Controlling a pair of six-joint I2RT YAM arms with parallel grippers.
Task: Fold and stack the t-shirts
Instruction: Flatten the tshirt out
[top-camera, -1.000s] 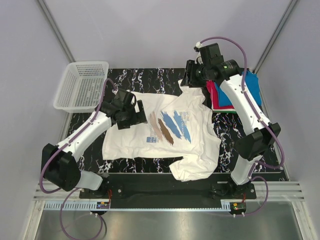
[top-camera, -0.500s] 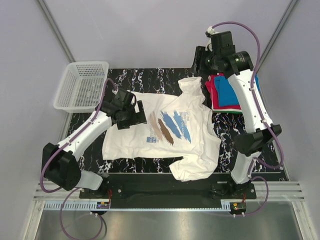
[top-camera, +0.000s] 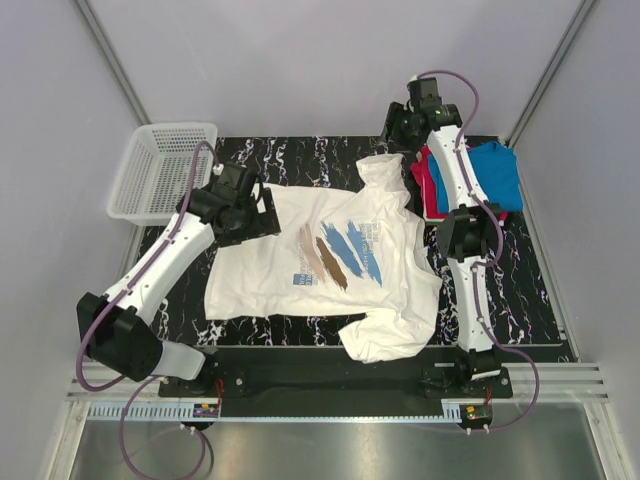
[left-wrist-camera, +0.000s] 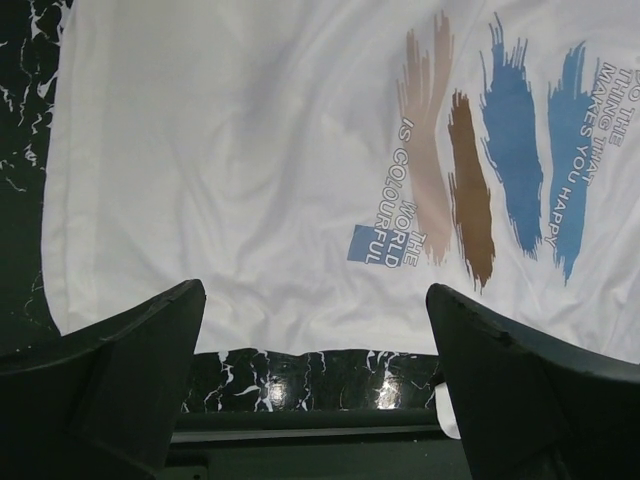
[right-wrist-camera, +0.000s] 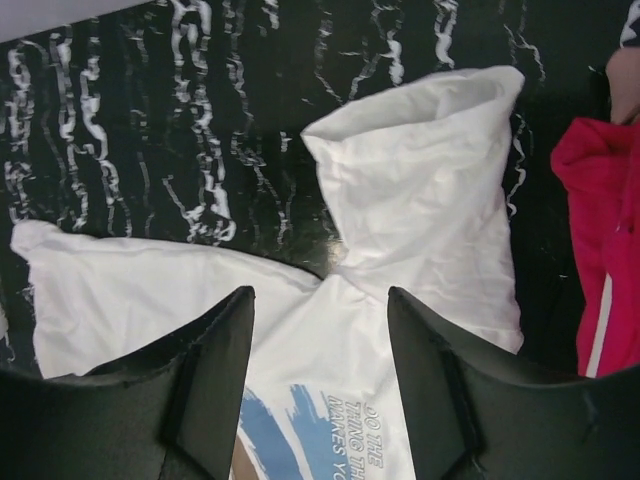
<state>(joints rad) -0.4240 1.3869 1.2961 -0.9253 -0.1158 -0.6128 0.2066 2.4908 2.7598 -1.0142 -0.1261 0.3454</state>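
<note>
— Marble table (top-camera: 540, 290): what's the count?
— Three: white tee (top-camera: 300, 250) flat, blue tee (top-camera: 495, 170) and red tee (top-camera: 425, 185) stacked right of it. One basket (top-camera: 178, 127). My left gripper (left-wrist-camera: 315, 295) and right gripper (right-wrist-camera: 320, 295) gape empty; the right is coming down toward the white tee's sleeve.

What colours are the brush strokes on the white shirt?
Beige, brown and blue on the white cloth t-shirt; left wrist view.

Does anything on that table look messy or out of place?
The large white t-shirt with blue and brown brush strokes lies askew: its far sleeve is bunched up, and its near sleeve reaches past the black marbled table's front edge.
</note>
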